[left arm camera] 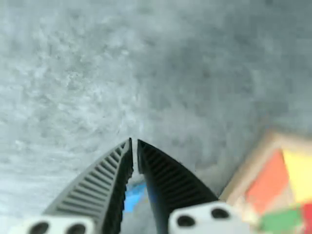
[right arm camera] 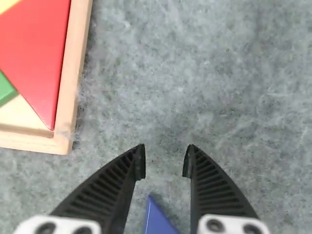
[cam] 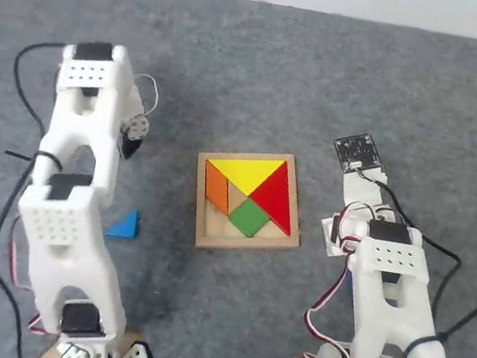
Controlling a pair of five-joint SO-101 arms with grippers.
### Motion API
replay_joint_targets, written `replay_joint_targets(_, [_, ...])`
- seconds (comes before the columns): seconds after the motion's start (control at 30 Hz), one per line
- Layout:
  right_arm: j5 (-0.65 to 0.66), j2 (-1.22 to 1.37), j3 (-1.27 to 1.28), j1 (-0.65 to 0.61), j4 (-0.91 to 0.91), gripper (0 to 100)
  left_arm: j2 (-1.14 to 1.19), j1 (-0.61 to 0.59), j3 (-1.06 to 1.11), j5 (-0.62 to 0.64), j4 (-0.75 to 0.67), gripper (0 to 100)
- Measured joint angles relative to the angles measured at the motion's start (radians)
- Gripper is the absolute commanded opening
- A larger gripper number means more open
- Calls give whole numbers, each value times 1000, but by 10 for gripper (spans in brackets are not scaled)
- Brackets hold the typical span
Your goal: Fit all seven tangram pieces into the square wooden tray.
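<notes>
High: wooden tray (cam: 247, 240) mid-carpet (cam: 237, 70) holds yellow triangle (cam: 253, 174), red triangle (cam: 279, 199), orange piece (cam: 217, 190) and green square (cam: 250, 218). Blue triangle (cam: 124, 225) lies loose beside left arm (cam: 66, 206), well apart from tray. Left wrist: left gripper (left arm camera: 134, 142) fingers together at tips, blue patch (left arm camera: 132, 199) showing through the slit, tray (left arm camera: 253, 165) corner beyond. Right wrist: right gripper (right arm camera: 164, 152) fingers apart over carpet, dark blue piece (right arm camera: 158, 220) between them, tray (right arm camera: 73, 87) near.

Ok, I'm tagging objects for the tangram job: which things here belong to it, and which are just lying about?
Job: square wooden tray; inside it, yellow triangle, red triangle, orange piece, green square; loose, light blue triangle, dark blue triangle.
Lying about: grey carpet; arm cables.
</notes>
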Motion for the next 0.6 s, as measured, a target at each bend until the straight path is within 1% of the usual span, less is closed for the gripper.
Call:
replay_joint_targets(0.07, [0, 0, 0, 0, 0, 145, -86, 18, 32, -153, 9, 75])
replay_joint_targets(0.13, [0, 0, 0, 0, 0, 145, -187, 32, 126, -304, 11, 76])
replay_joint_targets(0.2, [0, 0, 0, 0, 0, 145, -304, 43, 261, -446, 11, 76])
replay_joint_targets(0.3, [0, 0, 0, 0, 0, 145, -496, 68, 497, -618, -2, 77])
replay_joint_targets(0.37, [0, 0, 0, 0, 0, 145, -617, 64, 666, -690, -64, 77])
replay_joint_targets(0.47, [0, 0, 0, 0, 0, 145, -743, 69, 921, -778, -218, 88])
replay_joint_targets(0.53, [0, 0, 0, 0, 0, 145, -775, 66, 1073, -842, -321, 152])
replay_joint_targets(0.6, [0, 0, 0, 0, 0, 145, -786, 66, 1169, -884, -359, 233])
